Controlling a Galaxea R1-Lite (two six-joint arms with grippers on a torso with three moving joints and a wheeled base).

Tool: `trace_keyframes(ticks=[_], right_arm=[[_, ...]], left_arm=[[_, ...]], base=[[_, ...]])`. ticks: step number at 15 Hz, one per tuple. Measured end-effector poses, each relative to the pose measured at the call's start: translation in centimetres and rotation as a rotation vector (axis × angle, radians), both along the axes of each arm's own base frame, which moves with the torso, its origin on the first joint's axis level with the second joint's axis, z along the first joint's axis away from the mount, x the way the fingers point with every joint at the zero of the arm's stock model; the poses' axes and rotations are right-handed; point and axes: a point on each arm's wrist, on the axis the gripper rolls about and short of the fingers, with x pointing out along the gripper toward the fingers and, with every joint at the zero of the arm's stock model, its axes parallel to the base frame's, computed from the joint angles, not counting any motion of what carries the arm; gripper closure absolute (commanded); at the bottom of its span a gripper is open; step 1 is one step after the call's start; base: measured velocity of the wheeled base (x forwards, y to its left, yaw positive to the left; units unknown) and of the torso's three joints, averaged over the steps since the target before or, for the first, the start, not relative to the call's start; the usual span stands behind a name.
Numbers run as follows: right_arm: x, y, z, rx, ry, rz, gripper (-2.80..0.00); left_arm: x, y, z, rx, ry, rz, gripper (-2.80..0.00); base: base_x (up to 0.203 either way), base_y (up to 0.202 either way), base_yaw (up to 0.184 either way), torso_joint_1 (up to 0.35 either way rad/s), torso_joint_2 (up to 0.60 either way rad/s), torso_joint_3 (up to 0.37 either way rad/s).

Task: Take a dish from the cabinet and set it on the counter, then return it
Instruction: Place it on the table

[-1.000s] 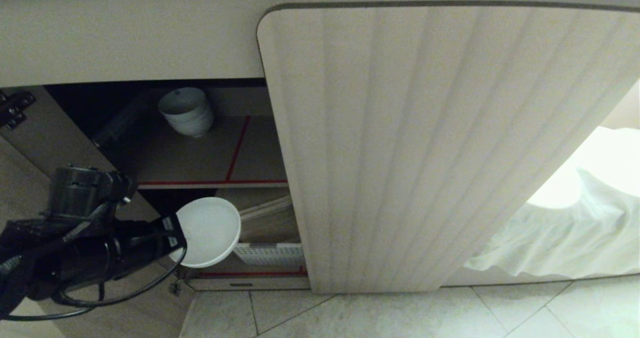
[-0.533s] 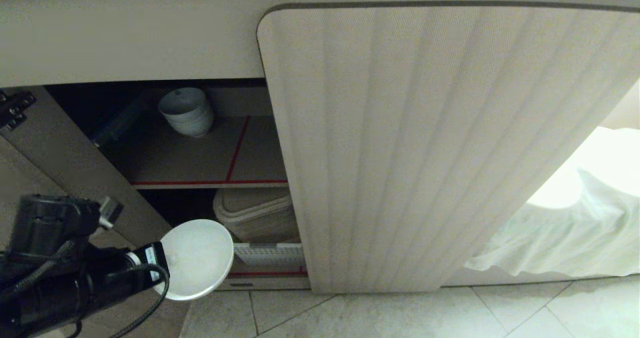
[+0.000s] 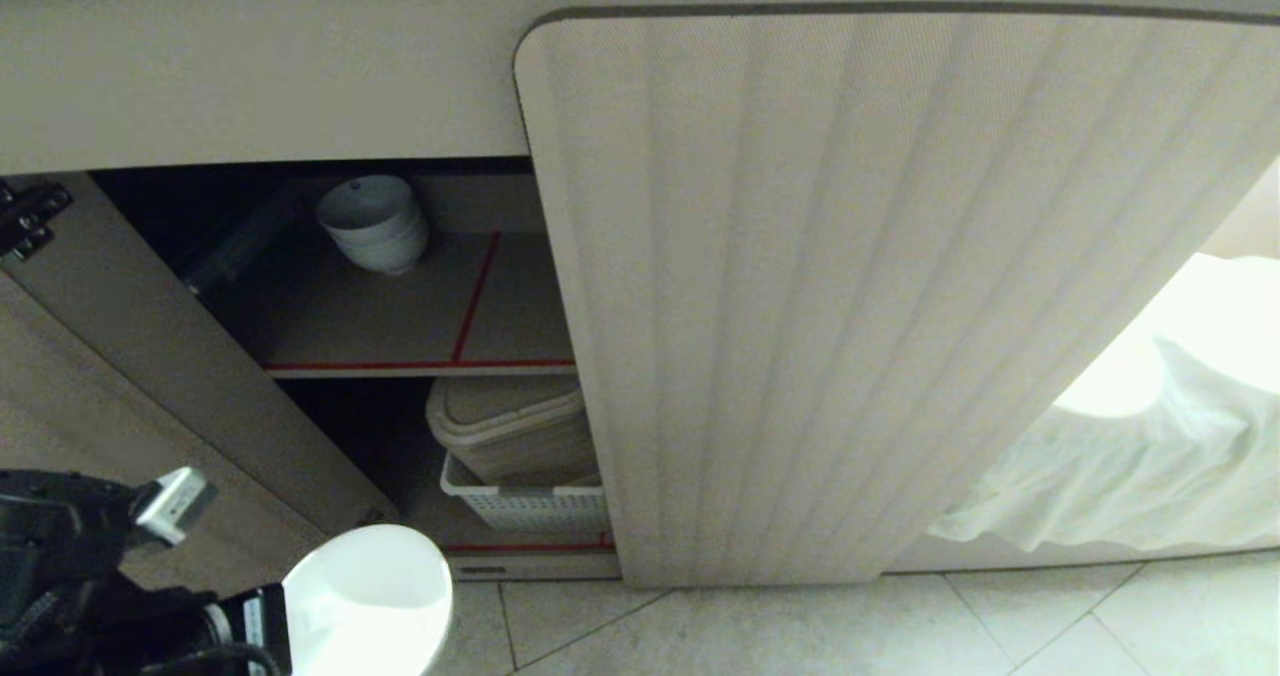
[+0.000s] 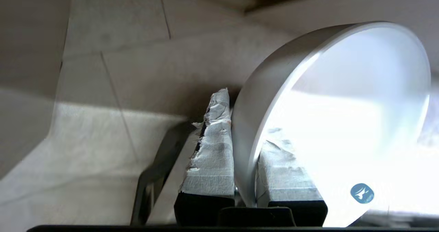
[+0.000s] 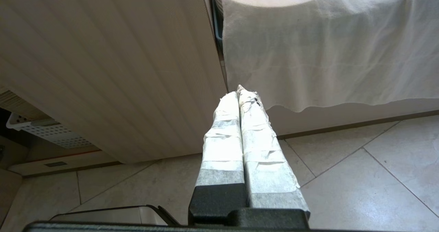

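Left gripper (image 4: 245, 146) – clamps dish (image 3: 365, 596) rim | outside cabinet (image 3: 800, 286)

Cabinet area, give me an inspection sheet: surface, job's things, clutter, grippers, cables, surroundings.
Surface: pale beige counter front edge; top unseen.
Job's things: small glossy white round bowl held outside the ribbed beige cabinet, door open.
Clutter: stack of white bowls on upper shelf; white perforated basket holding beige container.
Grippers: left gripper clamps bowl's rim; right gripper shut, empty, parked.
Cables: black cable at left arm.
Surroundings: tiled floor; white cloth.
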Motion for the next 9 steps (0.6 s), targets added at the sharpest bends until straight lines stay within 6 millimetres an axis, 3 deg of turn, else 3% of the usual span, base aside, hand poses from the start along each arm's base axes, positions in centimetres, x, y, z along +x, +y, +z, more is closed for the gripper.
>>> trace_keyframes(ticks=[9], right_arm=[[0.0,0.0,0.0,0.0,0.0,0.0,0.0]], left_arm=[[-3.8,0.8,-0.2,-0.033,0.032,-0.039,0.0]], base=[[0.0,0.0,0.0,0.0,0.0,0.0]])
